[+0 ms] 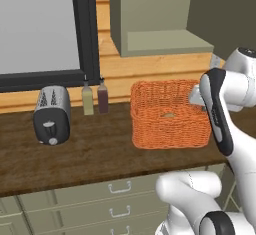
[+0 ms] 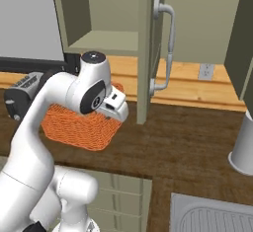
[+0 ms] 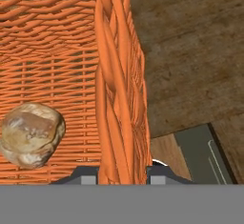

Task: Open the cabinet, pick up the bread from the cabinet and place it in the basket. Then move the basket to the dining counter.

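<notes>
The orange woven basket (image 1: 170,116) (image 2: 74,125) stands on the dark wood worktop below the cabinet (image 1: 155,16). The cabinet's door (image 2: 148,43) is swung open, and its silver bar handle (image 2: 168,48) faces the room. The bread (image 3: 31,133) (image 1: 169,114), a small brown loaf, lies on the basket's floor. My gripper (image 3: 123,174) (image 1: 197,98) (image 2: 116,108) is at the basket's right side. It is shut on the basket's wall (image 3: 116,89), with one fingertip inside and one outside. The dining counter is out of view.
A silver toaster (image 1: 51,114) and two bottles (image 1: 88,99) stand left of the basket under a dark-framed window. Grey-green drawers (image 1: 115,199) run below the worktop. To the right are a pale container (image 2: 243,144) and a sink (image 2: 212,216).
</notes>
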